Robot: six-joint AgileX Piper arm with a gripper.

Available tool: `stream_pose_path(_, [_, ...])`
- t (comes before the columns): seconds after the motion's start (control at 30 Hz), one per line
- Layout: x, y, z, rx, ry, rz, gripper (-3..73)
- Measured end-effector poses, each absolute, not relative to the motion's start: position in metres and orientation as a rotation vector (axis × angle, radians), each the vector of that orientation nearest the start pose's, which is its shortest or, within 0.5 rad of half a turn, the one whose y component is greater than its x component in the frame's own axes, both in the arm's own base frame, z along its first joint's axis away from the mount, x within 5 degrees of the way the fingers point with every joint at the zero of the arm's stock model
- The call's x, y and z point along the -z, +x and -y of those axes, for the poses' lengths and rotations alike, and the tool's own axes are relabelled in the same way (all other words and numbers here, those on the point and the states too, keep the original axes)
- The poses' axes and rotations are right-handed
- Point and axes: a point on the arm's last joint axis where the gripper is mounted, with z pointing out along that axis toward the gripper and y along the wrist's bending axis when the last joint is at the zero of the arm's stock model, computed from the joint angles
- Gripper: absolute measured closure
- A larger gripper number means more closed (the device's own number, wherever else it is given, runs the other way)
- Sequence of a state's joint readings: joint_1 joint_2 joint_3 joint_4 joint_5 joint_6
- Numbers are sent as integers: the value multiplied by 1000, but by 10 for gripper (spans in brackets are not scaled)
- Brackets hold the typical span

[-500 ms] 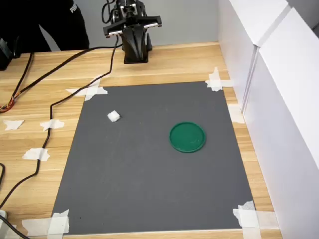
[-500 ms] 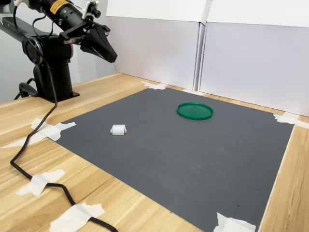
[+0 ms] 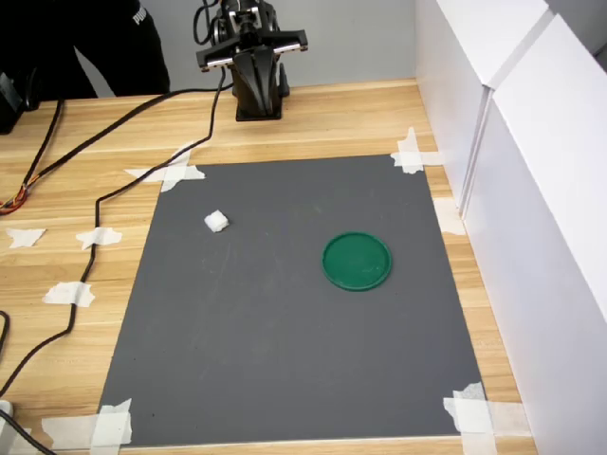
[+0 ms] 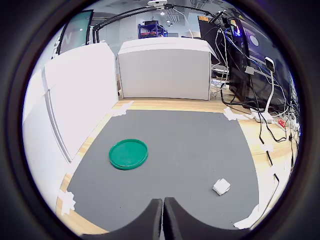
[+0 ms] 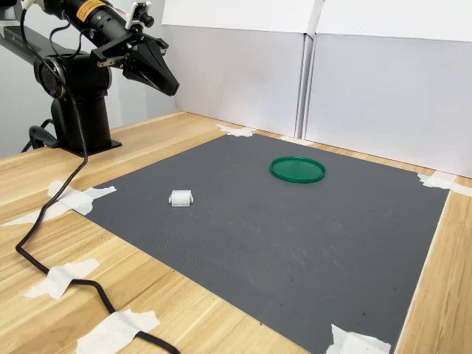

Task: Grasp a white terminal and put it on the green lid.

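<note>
The arm (image 5: 81, 16) is folded back over its base (image 5: 77, 103) at the second exterior view's far left, held high. Its claw (image 5: 168, 85) angles downward with both fingers (image 4: 172, 220) pressed together and nothing between them.

**Readable text: almost none**

Yellow label (image 5: 90, 10) on the arm's upper link in the second exterior view: dark print on it, too small to read. White logo mark (image 3: 138, 13) on a person's black clothing at the top of the first exterior view, cut off by the frame edge, brand legible as PUMA. Wrist view: partial large white letter on a dark panel (image 4: 75, 37) in the background, rest hidden. No numbers or signs elsewhere.
</note>
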State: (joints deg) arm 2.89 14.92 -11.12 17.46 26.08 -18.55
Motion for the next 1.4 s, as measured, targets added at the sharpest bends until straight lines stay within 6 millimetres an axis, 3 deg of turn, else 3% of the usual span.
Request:
stream_pose_path(0.67, [-228, 75, -17, -141, -194, -2037, 711])
stream_pose_path(1.0, [-263, 101, -19, -159, -219, -2130, 711])
stream_pose_path(1.4, [-266, 130, -13, 15, -453, -2411, 711])
